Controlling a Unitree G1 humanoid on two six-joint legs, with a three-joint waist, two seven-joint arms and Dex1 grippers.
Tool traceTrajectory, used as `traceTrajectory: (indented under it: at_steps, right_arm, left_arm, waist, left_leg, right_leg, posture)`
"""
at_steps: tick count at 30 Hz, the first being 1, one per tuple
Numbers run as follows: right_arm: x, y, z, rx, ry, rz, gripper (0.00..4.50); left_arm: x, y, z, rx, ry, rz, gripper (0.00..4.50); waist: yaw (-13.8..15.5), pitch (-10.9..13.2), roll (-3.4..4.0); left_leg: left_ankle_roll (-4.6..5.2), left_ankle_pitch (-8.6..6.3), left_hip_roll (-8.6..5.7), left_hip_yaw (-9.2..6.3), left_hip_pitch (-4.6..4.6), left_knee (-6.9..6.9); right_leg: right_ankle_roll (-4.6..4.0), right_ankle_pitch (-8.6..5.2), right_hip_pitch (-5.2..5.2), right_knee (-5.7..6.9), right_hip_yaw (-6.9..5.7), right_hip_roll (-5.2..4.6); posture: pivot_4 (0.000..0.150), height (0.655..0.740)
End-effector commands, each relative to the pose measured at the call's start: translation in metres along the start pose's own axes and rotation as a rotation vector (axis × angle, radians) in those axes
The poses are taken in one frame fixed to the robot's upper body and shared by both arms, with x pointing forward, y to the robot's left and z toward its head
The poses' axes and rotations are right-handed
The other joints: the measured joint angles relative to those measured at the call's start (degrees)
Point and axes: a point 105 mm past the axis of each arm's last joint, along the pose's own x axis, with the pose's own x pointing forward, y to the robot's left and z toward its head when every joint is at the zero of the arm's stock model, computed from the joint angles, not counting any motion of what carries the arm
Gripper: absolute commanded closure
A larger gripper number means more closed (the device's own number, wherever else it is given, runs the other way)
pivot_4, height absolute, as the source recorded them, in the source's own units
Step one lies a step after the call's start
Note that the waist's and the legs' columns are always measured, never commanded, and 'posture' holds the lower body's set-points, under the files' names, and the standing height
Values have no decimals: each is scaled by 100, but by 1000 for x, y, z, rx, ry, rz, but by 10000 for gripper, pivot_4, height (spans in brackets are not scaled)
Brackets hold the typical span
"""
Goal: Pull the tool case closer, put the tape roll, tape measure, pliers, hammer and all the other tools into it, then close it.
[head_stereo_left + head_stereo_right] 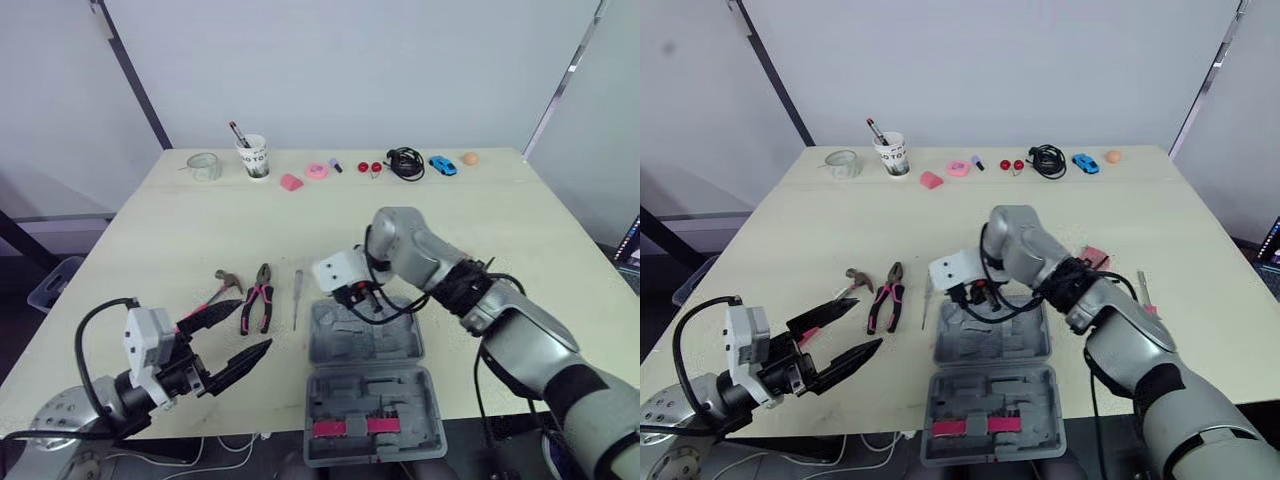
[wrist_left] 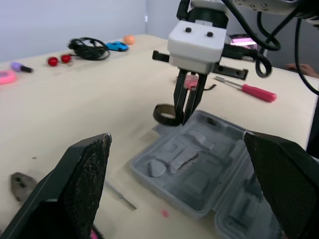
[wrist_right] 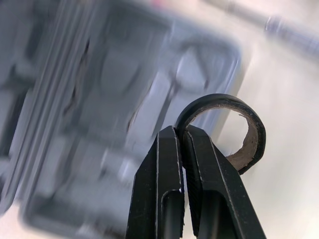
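One tape roll (image 3: 250,130) pinched in the right gripper (image 3: 180,131) by one open tool case (image 1: 366,345); left gripper (image 1: 255,324) gapes

head stereo pair: high, facing forward and down over whole table (image 1: 150,230) | left wrist: low by near edge, facing across open tool case (image 2: 199,167) toward right gripper (image 2: 183,119) | right wrist: close above case, facing down past tape roll (image 3: 256,132) | shared: case in all four
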Motion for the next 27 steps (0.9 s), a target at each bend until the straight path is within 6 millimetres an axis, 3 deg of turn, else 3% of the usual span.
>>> traceTrajectory:
  at_steps: [1, 9, 27]
  right_arm:
    - [3, -9, 13, -56, 6, -37, 44789]
    - [26, -4, 32, -142, -19, -24, 44789]
    - [44, -1, 23, -137, -14, -28, 44789]
  left_arm:
    - [-6, 1, 8, 39, -15, 35, 0]
    - [-14, 6, 4, 37, 1, 80, 0]
    - [-10, 10, 0, 37, 16, 79, 0]
  waist:
    - [1, 2, 1]
    - [-24, 4, 2]
    - [-91, 3, -2]
  left_leg:
    - [-1, 0, 0, 0, 0, 0]
    - [-6, 3, 0, 0, -3, -2]
    - [-4, 1, 1, -2, -4, -4]
  right_leg:
    - [0, 0, 0, 0, 0, 0]
    - [0, 0, -4, 1, -1, 0]
    - [-1, -1, -5, 1, -2, 0]
  posture:
    - [1500, 7400]
    - [1500, 7400]
    - [1500, 7400]
